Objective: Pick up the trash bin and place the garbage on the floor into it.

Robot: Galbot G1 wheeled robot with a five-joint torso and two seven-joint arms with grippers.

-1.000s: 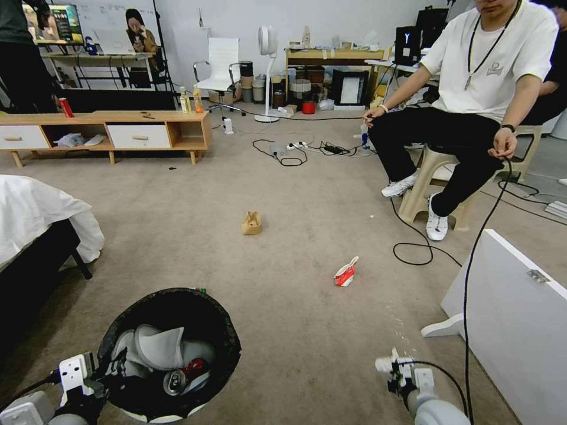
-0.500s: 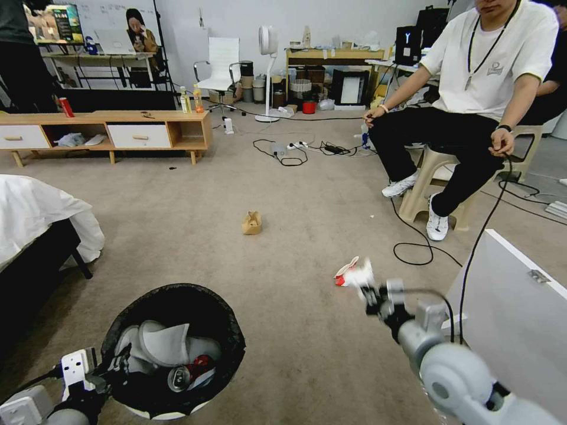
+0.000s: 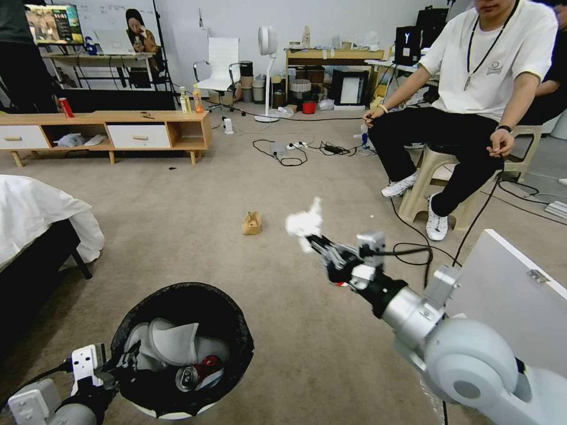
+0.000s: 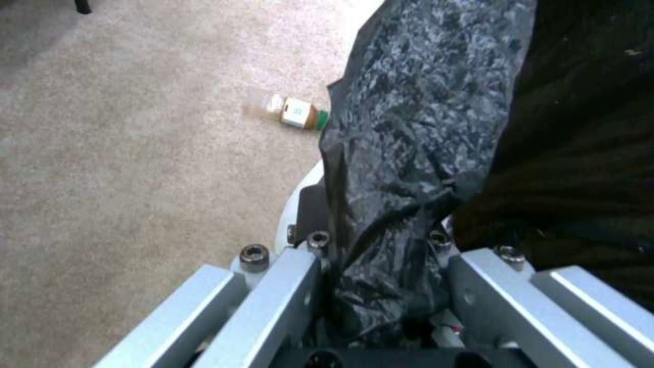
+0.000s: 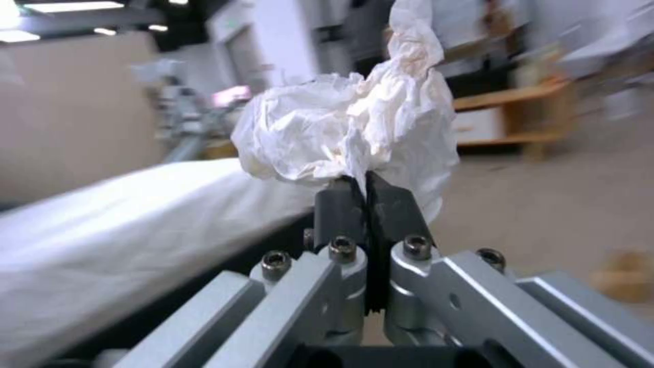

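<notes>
My right gripper (image 3: 313, 241), arm stretched forward and raised above the floor (image 3: 295, 330), holds a crumpled white tissue (image 3: 303, 224) with its jaws pinched tight on it. The right wrist view brings that grip close: the dark fingertips (image 5: 341, 204) meet on the tissue's lower edge, and the wad (image 5: 354, 128) rises above them with a twisted tail at its top.

My left gripper (image 3: 121, 363) sits low at my left side, jaws clamped on the rim of the trash bin (image 3: 233, 330). The head view looks straight into its upright, round mouth, where a crushed can (image 3: 190, 378) and pale wadded litter lie in the black liner.

The left wrist view adds what the bin hides from above: a small green-capped bottle (image 4: 289, 111) lying on its side on the carpet, cap end toward the bin and just beside the bag (image 4: 409, 128).

A tan paper bag (image 3: 251, 222) stands on the floor well ahead of the bin, to the left of the lifted tissue. A sliver of red carton (image 3: 341, 284) shows under my right wrist.
</notes>
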